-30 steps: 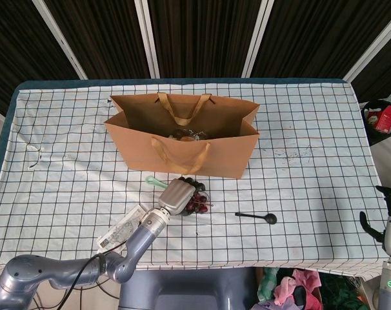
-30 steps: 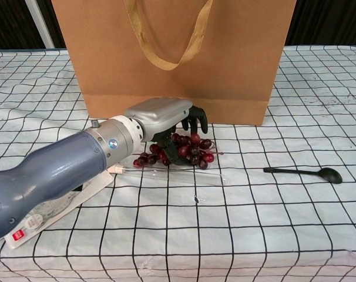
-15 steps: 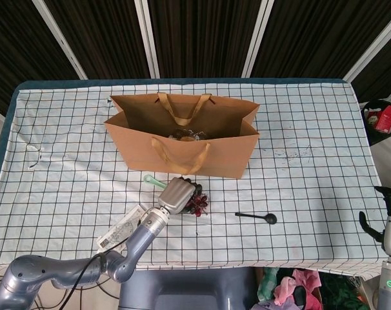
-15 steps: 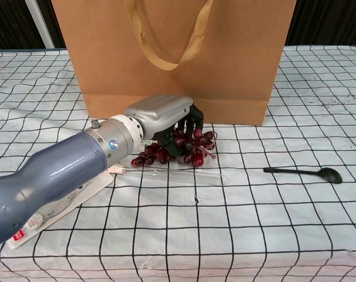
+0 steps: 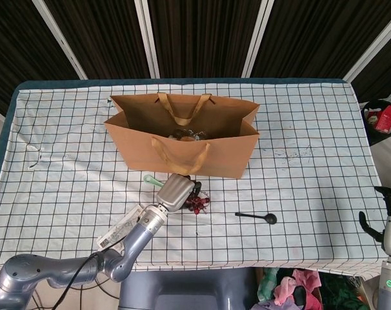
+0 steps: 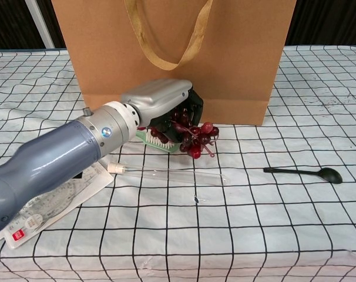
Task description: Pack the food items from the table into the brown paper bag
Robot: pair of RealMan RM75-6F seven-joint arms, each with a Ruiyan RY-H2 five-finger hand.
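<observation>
A bunch of dark red grapes [image 6: 192, 136] is clamped in the curled fingers of the grey left hand [image 6: 166, 106] and held just off the cloth, in front of the open brown paper bag [image 5: 182, 139]. A lift over the bag's rim is judged next (contents barely discernible). The right hand [image 5: 388, 226] is cut off at the frame edge; its fingers cannot be told.

Table [image 5: 324, 187] under white cloth with black grid. Brown paper bag [image 5: 182, 145] upright at centre. Black spoon [image 6: 304, 173] right of front. Clear tube [image 6: 166, 173], green brush [image 5: 154, 181], flat packet [image 5: 121, 227] lie left of front.
</observation>
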